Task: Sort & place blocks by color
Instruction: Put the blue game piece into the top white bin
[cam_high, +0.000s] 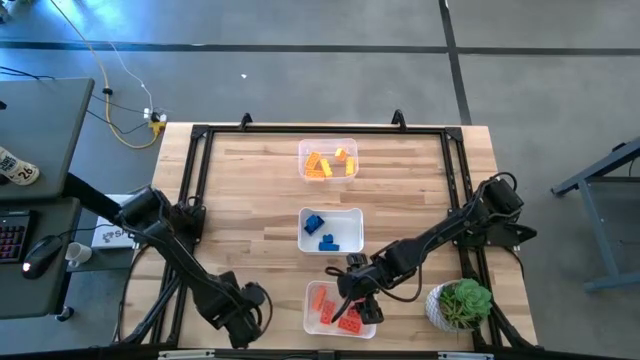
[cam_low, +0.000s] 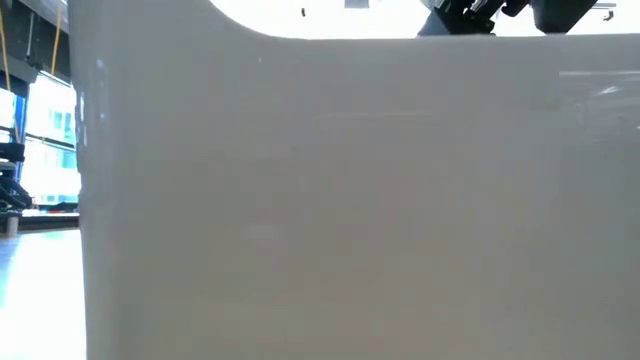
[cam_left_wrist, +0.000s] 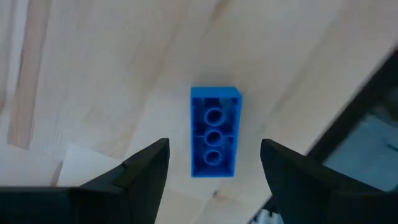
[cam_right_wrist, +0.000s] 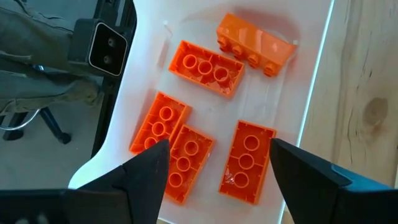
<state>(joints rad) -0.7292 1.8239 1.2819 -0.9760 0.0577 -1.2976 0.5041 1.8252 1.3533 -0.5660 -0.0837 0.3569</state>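
- Wooden surface (cam_high: 250, 190) carries three tubs, nearly sorted.
- Left pincer (cam_left_wrist: 214, 163), jaws spread, hovers above one loose blue block (cam_left_wrist: 214, 132); we judge it the last.
- Right pincer (cam_right_wrist: 217, 163) gapes, empty, over the red blocks (cam_right_wrist: 205, 67) in their tub (cam_high: 312, 310).

Robotics lab, framed workbench (cam_high: 250, 200), taped floor (cam_high: 300, 50)

yellow blocks (cam_high: 329, 164) heaped in far tub; blue blocks (cam_high: 320, 230) in middle tub; red blocks (cam_right_wrist: 205, 124) in near tub, mostly hollow-side-up; one blue block (cam_left_wrist: 214, 132) on bare wood.
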